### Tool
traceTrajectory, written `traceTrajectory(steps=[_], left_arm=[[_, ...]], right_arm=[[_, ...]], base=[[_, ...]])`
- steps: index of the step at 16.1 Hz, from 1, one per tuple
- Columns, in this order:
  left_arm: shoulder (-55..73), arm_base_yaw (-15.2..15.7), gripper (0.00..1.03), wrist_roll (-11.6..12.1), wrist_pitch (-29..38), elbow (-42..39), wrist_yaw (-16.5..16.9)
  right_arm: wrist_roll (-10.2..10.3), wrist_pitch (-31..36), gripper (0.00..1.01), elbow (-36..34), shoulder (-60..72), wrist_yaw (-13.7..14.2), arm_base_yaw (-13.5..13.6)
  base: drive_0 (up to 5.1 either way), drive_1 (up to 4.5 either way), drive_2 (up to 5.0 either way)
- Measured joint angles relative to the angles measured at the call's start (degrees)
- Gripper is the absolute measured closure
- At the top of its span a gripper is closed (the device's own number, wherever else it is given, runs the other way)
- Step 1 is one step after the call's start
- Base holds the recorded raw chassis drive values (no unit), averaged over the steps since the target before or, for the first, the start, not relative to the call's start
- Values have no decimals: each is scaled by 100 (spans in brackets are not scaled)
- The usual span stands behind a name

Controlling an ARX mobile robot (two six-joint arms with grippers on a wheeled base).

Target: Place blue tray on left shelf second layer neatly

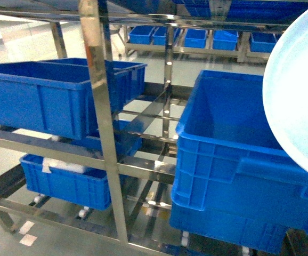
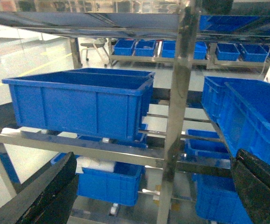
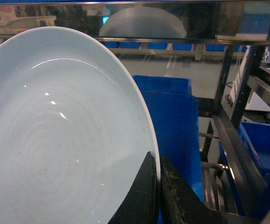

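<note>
The blue tray point(image 1: 298, 96) is a pale, glossy dish held up on edge at the right of the head view, above a deep blue crate point(image 1: 234, 160). In the right wrist view the blue tray point(image 3: 55, 135) fills the left half, and my right gripper point(image 3: 156, 161) is shut on its rim, one finger on each face. My left gripper point(image 2: 156, 155) is open and holds nothing, its dark fingers point(image 2: 55, 191) wide apart. It faces the stainless-steel left shelf, whose second layer rail point(image 2: 79, 144) point(image 1: 47, 146) carries a blue crate point(image 2: 83, 100). Neither gripper shows in the head view.
A shiny square post point(image 1: 98, 106) point(image 2: 179, 107) stands between the left and right bays. Another blue crate point(image 1: 63, 178) sits on the tier below. Several small blue bins point(image 1: 196, 37) line a far rack. A steel rail point(image 3: 172, 21) runs overhead.
</note>
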Motion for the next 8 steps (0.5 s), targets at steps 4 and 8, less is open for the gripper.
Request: traceTrajectory(steps=[4, 8], left_arm=[[0, 0, 5, 0, 0, 0, 0], [0, 0, 5, 0, -13, 0, 2]], right_arm=[[0, 0, 99, 0, -2, 2, 0], [-2, -4, 99, 0, -2, 2, 0]], base=[[-159, -159, -159], [-157, -157, -157]])
